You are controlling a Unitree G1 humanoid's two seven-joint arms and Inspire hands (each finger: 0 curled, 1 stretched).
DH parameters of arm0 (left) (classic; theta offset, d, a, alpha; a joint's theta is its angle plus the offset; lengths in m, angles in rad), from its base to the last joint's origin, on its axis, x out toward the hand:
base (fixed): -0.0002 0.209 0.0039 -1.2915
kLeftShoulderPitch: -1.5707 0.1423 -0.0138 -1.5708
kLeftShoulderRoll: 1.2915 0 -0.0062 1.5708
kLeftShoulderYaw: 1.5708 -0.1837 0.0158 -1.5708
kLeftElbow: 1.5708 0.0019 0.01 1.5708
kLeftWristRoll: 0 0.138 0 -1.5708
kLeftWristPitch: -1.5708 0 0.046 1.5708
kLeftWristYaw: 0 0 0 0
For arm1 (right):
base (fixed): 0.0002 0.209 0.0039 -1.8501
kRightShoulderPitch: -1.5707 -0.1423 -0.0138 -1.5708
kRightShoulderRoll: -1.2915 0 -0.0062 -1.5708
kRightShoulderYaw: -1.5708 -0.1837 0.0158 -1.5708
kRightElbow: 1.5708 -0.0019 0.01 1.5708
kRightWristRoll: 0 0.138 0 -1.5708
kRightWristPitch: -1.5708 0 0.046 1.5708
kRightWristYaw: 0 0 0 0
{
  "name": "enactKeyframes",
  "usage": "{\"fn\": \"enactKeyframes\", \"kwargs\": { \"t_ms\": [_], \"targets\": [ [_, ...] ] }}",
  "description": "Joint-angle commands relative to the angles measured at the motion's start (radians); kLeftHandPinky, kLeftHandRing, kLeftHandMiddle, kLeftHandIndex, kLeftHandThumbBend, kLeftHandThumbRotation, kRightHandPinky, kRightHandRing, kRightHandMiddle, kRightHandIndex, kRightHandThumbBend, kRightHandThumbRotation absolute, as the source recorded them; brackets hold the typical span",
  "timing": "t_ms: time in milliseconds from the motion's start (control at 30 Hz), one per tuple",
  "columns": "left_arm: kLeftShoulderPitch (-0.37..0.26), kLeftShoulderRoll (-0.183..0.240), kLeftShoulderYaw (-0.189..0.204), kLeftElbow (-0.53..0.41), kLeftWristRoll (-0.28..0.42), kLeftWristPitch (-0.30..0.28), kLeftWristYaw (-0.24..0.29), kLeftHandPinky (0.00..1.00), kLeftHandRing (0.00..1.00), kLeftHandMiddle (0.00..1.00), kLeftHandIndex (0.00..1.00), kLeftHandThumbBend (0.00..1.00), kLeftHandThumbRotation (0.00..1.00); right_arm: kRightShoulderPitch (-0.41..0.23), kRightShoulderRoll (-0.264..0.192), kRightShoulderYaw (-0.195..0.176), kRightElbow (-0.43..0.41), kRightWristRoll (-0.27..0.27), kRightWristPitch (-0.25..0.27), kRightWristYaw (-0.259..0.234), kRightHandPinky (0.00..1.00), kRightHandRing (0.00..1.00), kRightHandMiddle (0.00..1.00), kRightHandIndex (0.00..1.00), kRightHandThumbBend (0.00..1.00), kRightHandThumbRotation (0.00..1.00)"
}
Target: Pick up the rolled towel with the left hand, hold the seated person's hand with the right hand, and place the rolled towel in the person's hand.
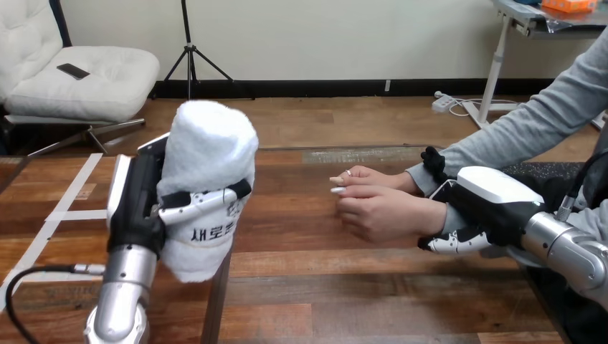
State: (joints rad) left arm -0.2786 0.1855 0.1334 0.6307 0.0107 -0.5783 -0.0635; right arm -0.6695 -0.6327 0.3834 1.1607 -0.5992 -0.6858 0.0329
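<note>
Fingers (195, 206) of the left hand (140, 211) are wrapped round the rolled towel (208, 161), held upright above the wooden table (308, 287) at the view's left. Farther right, the right hand (495, 193) is clasped round the person's wrist (434, 215) (fingers below, thumb above). The person's hand (380, 213) is well apart from the towel, with the person's other hand (373, 177) just behind it.

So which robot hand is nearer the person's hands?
Right. The right hand is clasped round the wrist just behind the person's hands; the left hand holds the towel upright, well apart at the view's left.
</note>
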Motion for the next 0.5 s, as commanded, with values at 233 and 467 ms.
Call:
{"fn": "enactKeyframes", "kwargs": {
  "t_ms": [233, 467],
  "targets": [
    [-0.148, 0.01, -0.012, -0.017, 0.01, -0.056, 0.003, 0.31, 0.34, 0.39, 0.4, 0.62, 0.0, -0.031, 0.008, -0.036, -0.044, 0.058, 0.01, 0.037, 0.33, 0.37, 0.43, 0.46, 0.58, 0.37],
    [-0.152, 0.011, -0.013, -0.015, 0.016, -0.065, 0.005, 0.3, 0.34, 0.39, 0.4, 0.61, 0.0, -0.026, 0.007, -0.035, -0.05, 0.074, 0.011, 0.047, 0.35, 0.39, 0.44, 0.47, 0.6, 0.36]
  ]
}}
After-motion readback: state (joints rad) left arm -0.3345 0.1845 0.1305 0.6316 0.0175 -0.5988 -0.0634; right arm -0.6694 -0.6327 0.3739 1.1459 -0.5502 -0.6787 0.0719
